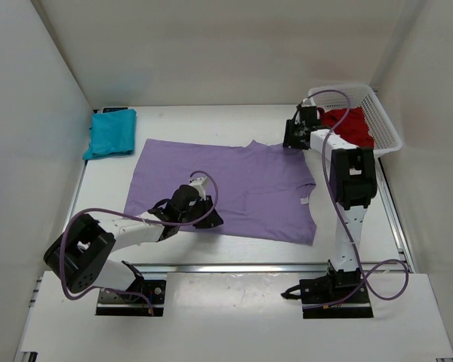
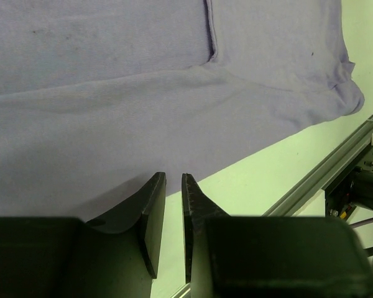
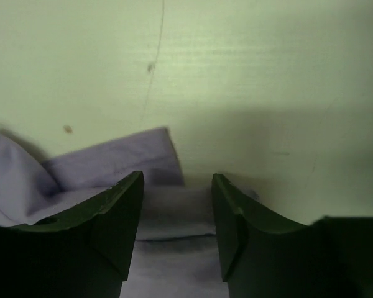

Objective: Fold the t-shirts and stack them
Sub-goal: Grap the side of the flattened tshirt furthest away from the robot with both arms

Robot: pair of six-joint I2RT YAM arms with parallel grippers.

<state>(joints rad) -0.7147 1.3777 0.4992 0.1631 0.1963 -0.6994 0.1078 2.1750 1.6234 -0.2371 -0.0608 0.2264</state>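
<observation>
Lavender t-shirt [image 1: 241, 188] lies flat in the middle from above, teal t-shirt [image 1: 111, 133] folded far left, dark red t-shirt [image 1: 351, 124] in the white basket [image 1: 390, 134]. Left wrist camera: left gripper [image 2: 173, 177] at the lavender hem, fingers nearly together; whether they pinch cloth cannot be told. Right wrist camera: right gripper [image 3: 177, 177] partly open over a rumpled lavender edge.

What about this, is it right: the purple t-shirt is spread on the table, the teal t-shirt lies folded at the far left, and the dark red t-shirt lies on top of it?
One part is wrong. The dark red t-shirt lies in the white basket at the far right, not on the teal t-shirt, as the top external view shows. The rest holds, purple t-shirt included.
</observation>
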